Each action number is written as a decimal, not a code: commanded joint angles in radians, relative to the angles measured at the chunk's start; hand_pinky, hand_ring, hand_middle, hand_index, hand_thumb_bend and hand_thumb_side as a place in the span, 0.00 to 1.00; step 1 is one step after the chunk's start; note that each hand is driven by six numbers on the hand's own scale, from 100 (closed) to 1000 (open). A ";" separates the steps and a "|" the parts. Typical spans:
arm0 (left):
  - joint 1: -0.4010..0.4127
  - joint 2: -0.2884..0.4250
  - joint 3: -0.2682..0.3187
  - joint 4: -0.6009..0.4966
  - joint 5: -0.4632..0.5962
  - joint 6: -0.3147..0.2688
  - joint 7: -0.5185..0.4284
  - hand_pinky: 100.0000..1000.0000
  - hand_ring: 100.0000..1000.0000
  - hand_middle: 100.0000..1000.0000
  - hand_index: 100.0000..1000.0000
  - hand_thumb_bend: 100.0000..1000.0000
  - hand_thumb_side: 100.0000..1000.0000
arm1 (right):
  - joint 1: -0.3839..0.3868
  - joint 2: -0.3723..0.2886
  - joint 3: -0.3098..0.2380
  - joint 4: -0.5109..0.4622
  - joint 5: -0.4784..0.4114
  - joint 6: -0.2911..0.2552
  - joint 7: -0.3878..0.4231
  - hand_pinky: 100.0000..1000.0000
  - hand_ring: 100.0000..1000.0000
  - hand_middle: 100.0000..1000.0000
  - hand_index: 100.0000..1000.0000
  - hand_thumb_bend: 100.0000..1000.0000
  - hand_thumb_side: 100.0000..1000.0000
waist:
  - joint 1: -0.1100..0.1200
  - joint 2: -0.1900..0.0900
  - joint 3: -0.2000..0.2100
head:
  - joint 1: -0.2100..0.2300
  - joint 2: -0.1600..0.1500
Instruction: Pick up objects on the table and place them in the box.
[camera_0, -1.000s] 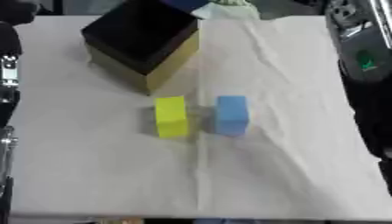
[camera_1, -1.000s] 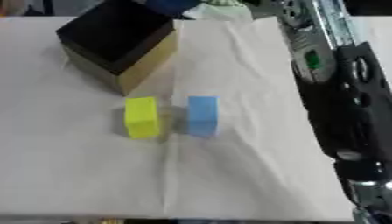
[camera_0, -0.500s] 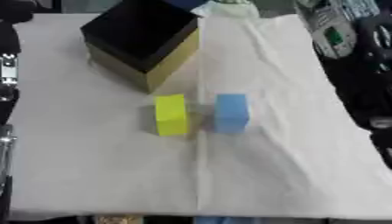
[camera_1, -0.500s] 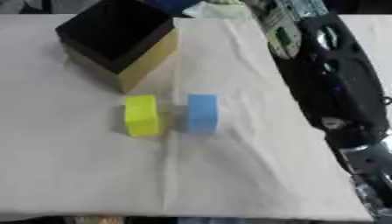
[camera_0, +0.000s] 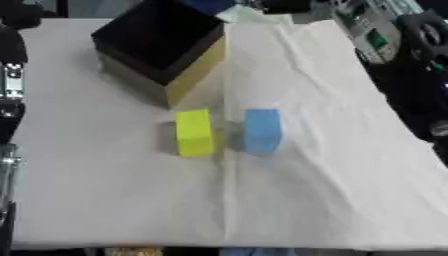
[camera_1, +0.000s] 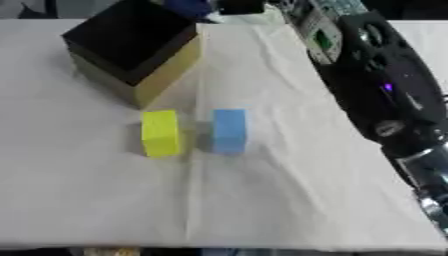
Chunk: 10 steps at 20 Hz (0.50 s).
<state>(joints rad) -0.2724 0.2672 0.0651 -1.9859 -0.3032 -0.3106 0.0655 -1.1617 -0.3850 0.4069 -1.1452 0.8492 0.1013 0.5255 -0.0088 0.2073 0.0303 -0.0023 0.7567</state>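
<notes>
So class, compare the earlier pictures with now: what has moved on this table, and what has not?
Only the right arm moved: it swung along the table's right side, ending lower toward the far edge. Nothing was grasped or released. The yellow block, blue block and box stayed put.

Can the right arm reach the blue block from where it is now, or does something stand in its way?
Probably yes. The blue block sits apart from the yellow block, with bare white cloth between it and the right arm. The right hand's fingers are not visible.
</notes>
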 joint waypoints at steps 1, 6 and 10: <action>-0.006 0.029 0.004 -0.014 -0.004 0.002 -0.001 0.73 0.73 0.75 0.81 0.04 0.81 | -0.025 -0.053 0.004 0.003 -0.014 -0.024 0.008 0.88 0.96 0.84 0.91 0.00 1.00 | 0.000 -0.023 -0.004 | 0.008 0.010; -0.003 0.033 0.004 -0.014 -0.004 0.004 0.000 0.73 0.73 0.75 0.81 0.04 0.81 | -0.004 -0.090 0.018 0.003 -0.027 -0.085 0.011 0.89 0.97 0.86 0.92 0.00 1.00 | -0.003 -0.027 -0.015 | 0.022 0.009; -0.002 0.033 0.003 -0.014 -0.003 0.005 -0.002 0.73 0.73 0.75 0.81 0.04 0.81 | 0.005 -0.092 0.034 0.007 -0.054 -0.132 0.014 0.89 0.96 0.86 0.92 0.00 1.00 | -0.005 -0.030 -0.019 | 0.027 0.011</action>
<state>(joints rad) -0.2665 0.2748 0.0651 -1.9859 -0.3032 -0.3075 0.0636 -1.1374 -0.4501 0.4434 -1.1342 0.8101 -0.0159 0.5390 -0.0147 0.1963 0.0122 0.0203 0.7569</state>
